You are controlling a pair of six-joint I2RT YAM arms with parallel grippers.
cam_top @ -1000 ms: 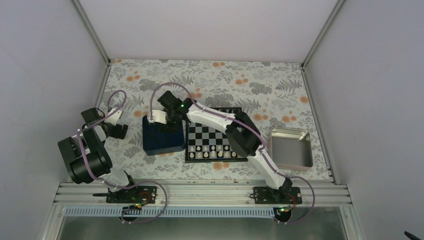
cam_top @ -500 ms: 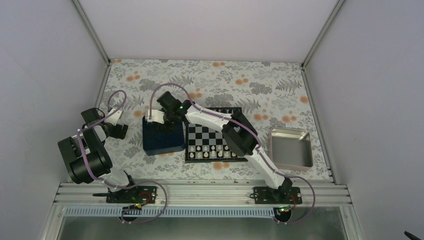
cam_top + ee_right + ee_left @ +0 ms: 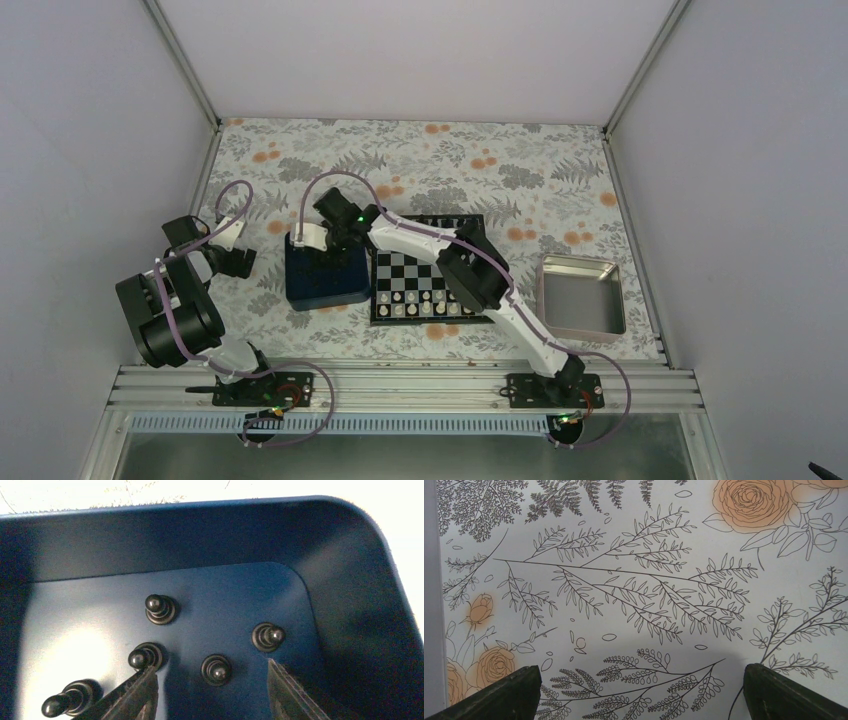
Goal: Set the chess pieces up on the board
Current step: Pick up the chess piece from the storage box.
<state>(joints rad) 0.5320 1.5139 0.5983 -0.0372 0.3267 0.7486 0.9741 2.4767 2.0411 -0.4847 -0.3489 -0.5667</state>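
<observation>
Chess pieces (image 3: 216, 669), five small black ones, stood in the dark blue tray (image 3: 200, 535), directly under the right jaws. Compared with a second earlier, the right arm (image 3: 470, 270) had reached a little more to the left, so these jaws had come further over the tray. The left arm (image 3: 180, 300) had not moved. The right jaws were about half open and held nothing. One piece stood between the two fingers (image 3: 287, 692), one just at the tip of the other finger, two a little beyond the tips, and one outside them at the side. The left jaws were fully open and empty, with only the flowered bench (image 3: 624, 580) between and beyond them. Behind the right jaws, partly under the arm, lay the board (image 3: 400, 270) with white pieces (image 3: 425, 298) on its near rows. Further back along the arm was a silver tray (image 3: 582, 295).
</observation>
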